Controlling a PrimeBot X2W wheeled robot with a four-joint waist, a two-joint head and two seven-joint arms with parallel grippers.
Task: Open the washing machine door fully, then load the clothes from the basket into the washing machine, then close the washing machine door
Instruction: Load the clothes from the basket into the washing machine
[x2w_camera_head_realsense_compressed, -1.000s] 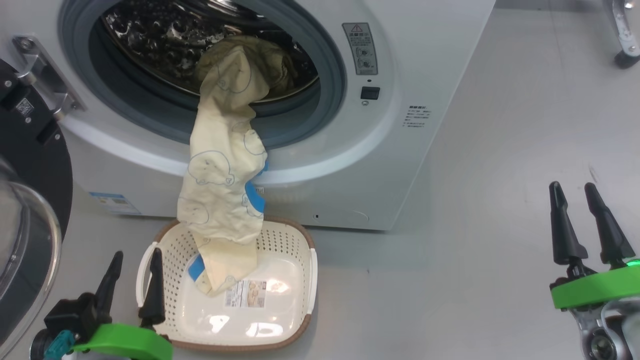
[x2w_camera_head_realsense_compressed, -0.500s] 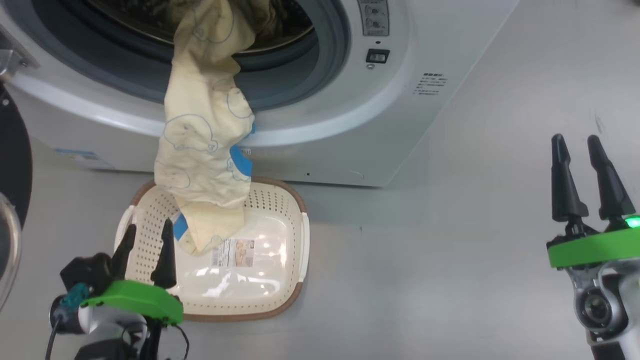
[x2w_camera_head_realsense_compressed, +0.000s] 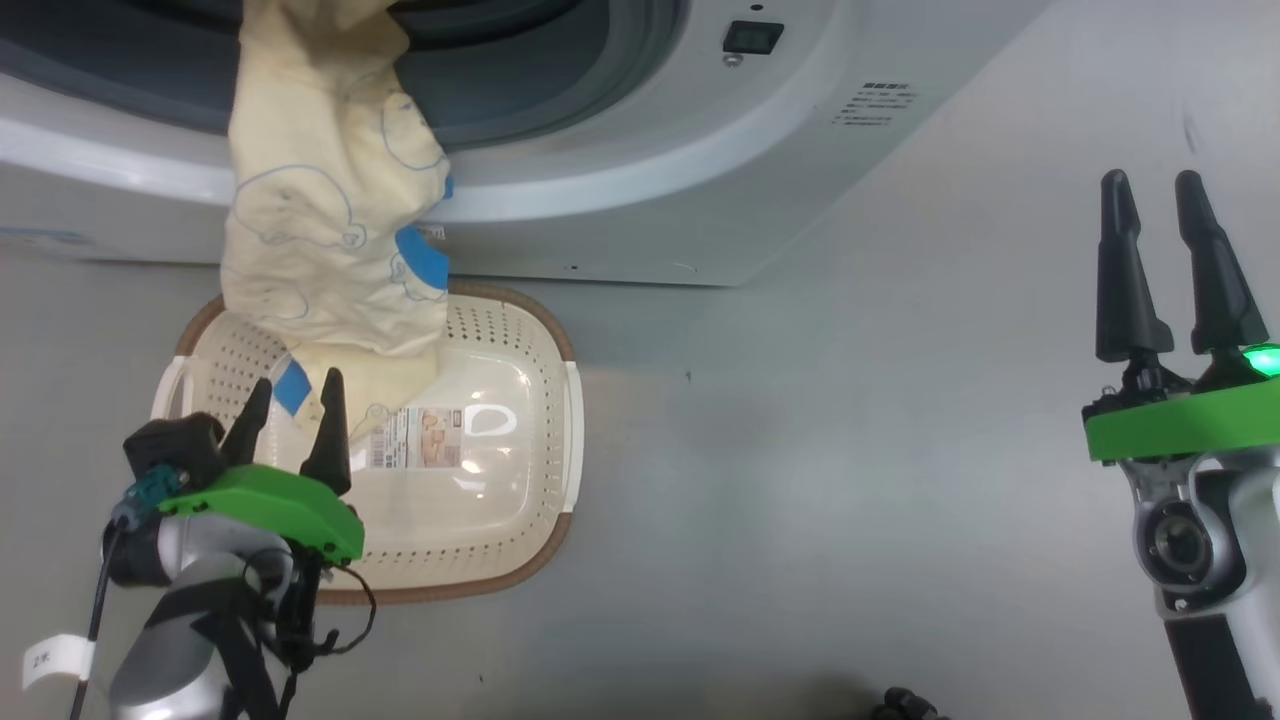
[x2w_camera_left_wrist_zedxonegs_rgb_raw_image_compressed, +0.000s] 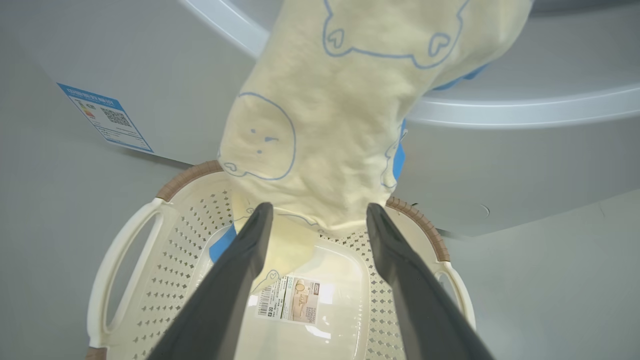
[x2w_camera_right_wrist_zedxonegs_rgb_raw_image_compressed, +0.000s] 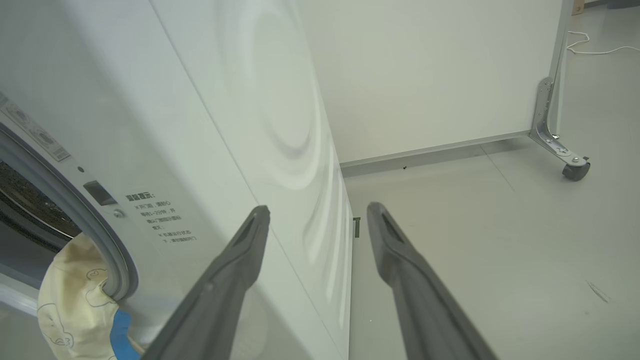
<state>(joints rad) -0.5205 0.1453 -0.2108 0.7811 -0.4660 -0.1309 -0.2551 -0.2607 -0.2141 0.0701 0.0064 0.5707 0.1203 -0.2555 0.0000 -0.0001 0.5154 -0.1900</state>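
Our left tool (x2w_camera_head_realsense_compressed: 294, 385), spread apart, hovers over the basket (x2w_camera_head_realsense_compressed: 545, 325); we risk a thin pinch slipping off the clothes (x2w_camera_head_realsense_compressed: 320, 200) dangling into it (right tool (x2w_camera_head_realsense_compressed: 1150, 185) equally apart).

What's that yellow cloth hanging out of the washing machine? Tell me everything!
The clothes are soft pale yellow fabric with blue line-drawn faces and bright blue patches. They hang limp from the washing machine's opening, down its front, into the cream basket, seemingly reaching its floor. The open left gripper points at them.
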